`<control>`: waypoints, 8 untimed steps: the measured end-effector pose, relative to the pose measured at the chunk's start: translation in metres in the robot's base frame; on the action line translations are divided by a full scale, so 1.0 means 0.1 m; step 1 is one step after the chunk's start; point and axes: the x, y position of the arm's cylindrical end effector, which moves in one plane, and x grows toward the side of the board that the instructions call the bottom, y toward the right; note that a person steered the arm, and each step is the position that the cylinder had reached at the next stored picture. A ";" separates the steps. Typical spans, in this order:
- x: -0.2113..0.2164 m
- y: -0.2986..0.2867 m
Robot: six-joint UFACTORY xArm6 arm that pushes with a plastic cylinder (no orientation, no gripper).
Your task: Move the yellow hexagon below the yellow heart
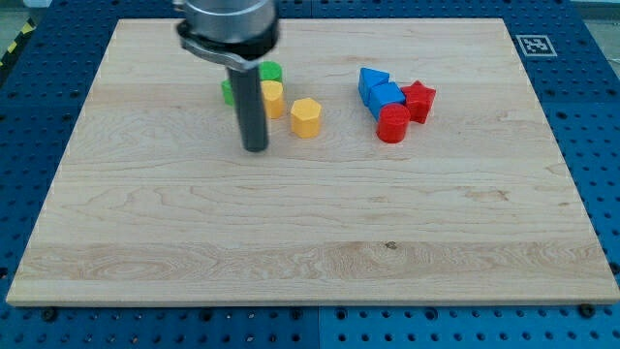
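The yellow hexagon (306, 117) lies on the wooden board, right of centre-left in the view's upper half. The yellow heart (273, 99) lies just to its upper left, partly hidden by my rod. My tip (255, 149) rests on the board left of and slightly below the hexagon, about a block's width from it, and just below the heart. It touches neither block as far as I can see.
Two green blocks (270, 72) (228, 92) sit behind the rod near the heart. A cluster of two blue blocks (372, 81) (386, 95), a red star (419, 100) and a red block (393, 124) lies at the view's right. The board's (310, 252) edges border blue pegboard.
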 end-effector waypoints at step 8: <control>-0.33 0.28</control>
